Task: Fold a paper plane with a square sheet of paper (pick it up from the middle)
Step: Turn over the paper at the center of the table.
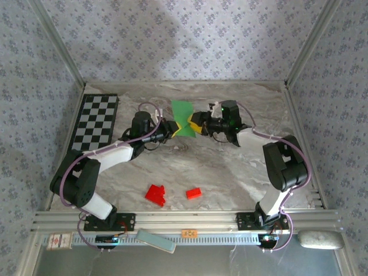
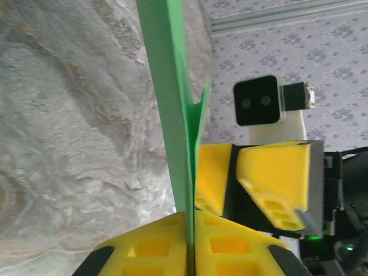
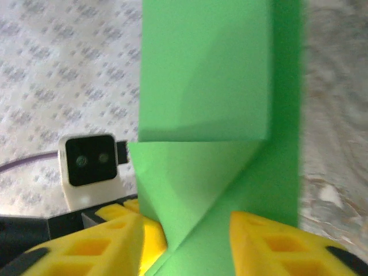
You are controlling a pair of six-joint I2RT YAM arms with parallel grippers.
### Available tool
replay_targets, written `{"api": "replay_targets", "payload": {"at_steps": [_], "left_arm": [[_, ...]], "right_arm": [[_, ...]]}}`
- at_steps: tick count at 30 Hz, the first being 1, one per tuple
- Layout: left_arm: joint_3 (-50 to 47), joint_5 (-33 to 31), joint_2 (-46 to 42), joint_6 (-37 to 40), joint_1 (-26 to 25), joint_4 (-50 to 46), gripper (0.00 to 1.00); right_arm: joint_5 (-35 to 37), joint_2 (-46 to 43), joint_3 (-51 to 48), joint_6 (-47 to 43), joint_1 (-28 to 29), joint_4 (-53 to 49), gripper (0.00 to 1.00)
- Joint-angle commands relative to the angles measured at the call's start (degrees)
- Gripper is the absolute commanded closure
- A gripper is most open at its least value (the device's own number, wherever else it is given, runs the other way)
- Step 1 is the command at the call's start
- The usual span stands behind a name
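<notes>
1. step in hand (judged): a mid-air regrip partway through the folding. the sheet of paper stands upright above the table, between the two arms at the far middle.
2. left gripper: its yellow fingers are pressed together on the sheet's near edge, the one firm hold.
3. right gripper: its jaws stand apart and the sheet rises through the gap, with no pad seen pressing it.
4. next move (judged): the free gripper needs a fresh pinch placed squarely on a crease, while the clamped edge is kept from twisting.
5. materials: the paper is thin, matt and bright green. one flap is folded flat, and slanting creases meet in a triangular pocket. the fingers are blocky yellow plastic with square cut-outs. the table is smooth and marbled grey-brown.
</notes>
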Motion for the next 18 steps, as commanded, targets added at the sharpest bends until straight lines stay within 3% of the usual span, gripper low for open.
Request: {"api": "replay_targets", "payload": {"at_steps": [1, 4, 9, 12, 18], "left_arm": [[5.08, -1.80, -1.81, 8.44, 1.15, -14.72, 0.91], [13.17, -9.10, -1.73, 19.56, 0.81, -37.08, 0.91], [24.64, -23.57, 3.02, 31.22, -0.38, -62.01, 0.92], [31.51, -34.13, 6.70, 35.00, -2.42, -72.21, 0.93], [42.63, -52.14, 15.09, 37.33, -7.97, -83.33, 0.93]], "right_arm": [[5.37, -4.79, -0.19, -9.99, -2.15, -13.11, 0.44], [9.84, -7.87, 0.18, -15.90, -3.97, -20.17, 0.37], [17.32, -12.24, 0.87, -23.03, -5.36, -27.94, 0.29], [20.23, -13.88, 0.74, -24.77, -5.76, -30.13, 0.28], [20.80, -14.40, -0.35, -24.87, -6.95, -30.72, 0.27]]}}
